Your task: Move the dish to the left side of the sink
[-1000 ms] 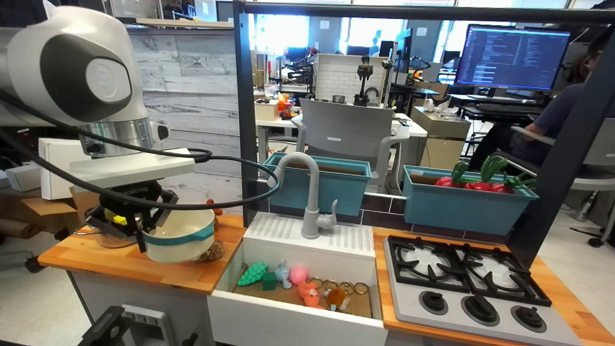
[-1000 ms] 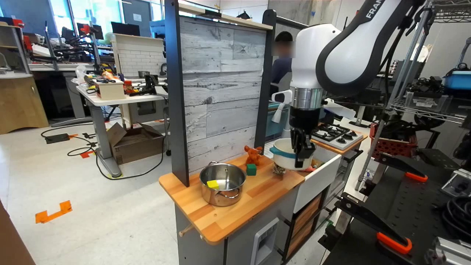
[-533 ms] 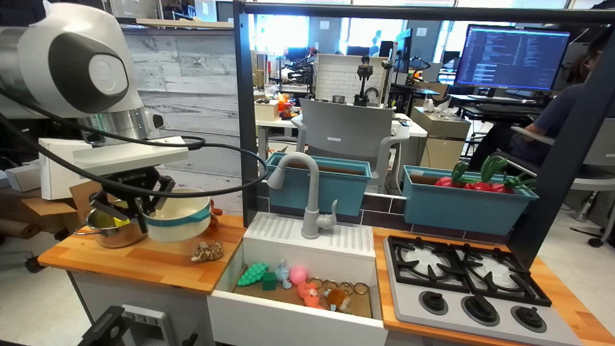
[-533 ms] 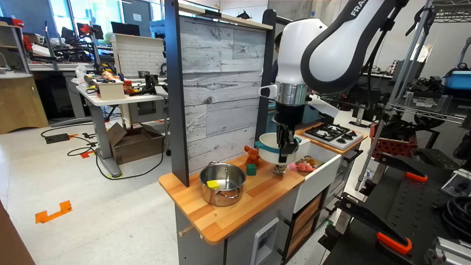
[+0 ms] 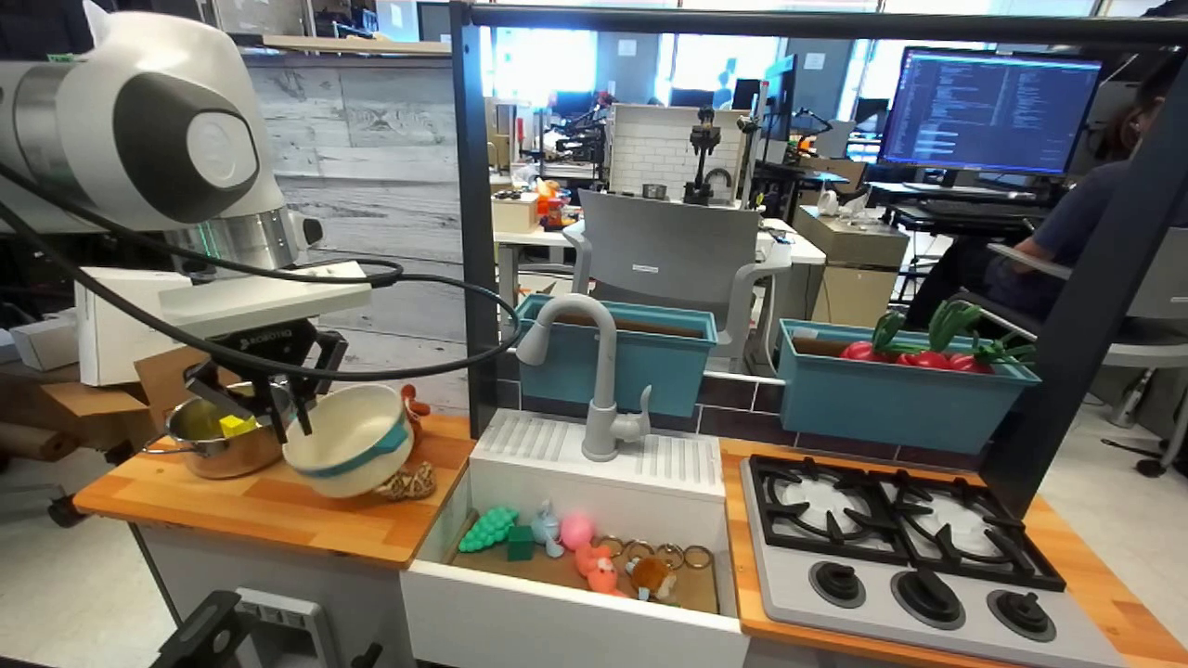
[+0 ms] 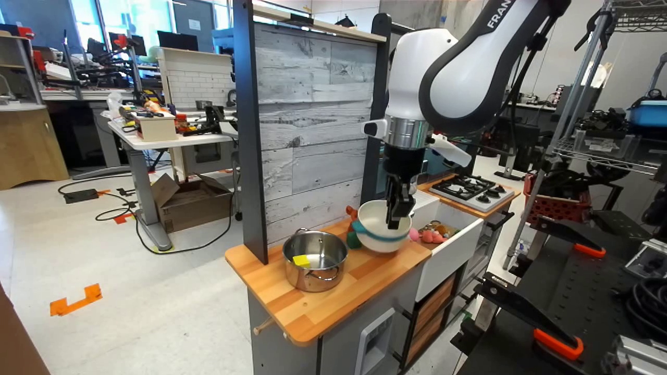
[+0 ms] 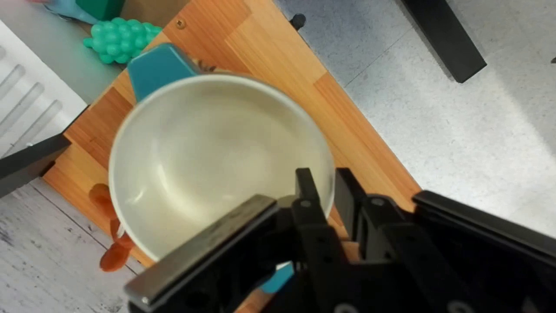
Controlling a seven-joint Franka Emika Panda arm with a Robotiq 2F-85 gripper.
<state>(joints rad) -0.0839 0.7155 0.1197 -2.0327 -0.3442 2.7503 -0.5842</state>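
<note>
The dish [image 5: 351, 438] over the wanted side, on the lean

And there it is: in both exterior views the dish is seen over the counter [image 5: 278, 512] left of the sink [image 5: 575, 620], between sink and pot [image 6: 317, 279], its mouth tipped away from the sink. Why the lean? A patterned toy [image 5: 414, 482] is partly covered by it on the sink side, and that edge is probably propped there, though whether toy or wood is touched cannot be made out. Over to the gripper [image 7: 323, 178]: in the wrist view its fingers [image 7: 350, 191] are parted, one inside the rim, one outside, with no firm pinch shown. The thin wall is straddled, presumably, because it is most easily gripped; a release is judged to be in hand. Nearly done, it seems! A straight lift is called for next; if the rim is caught by a finger, the dish could be rocked or dragged.
</note>
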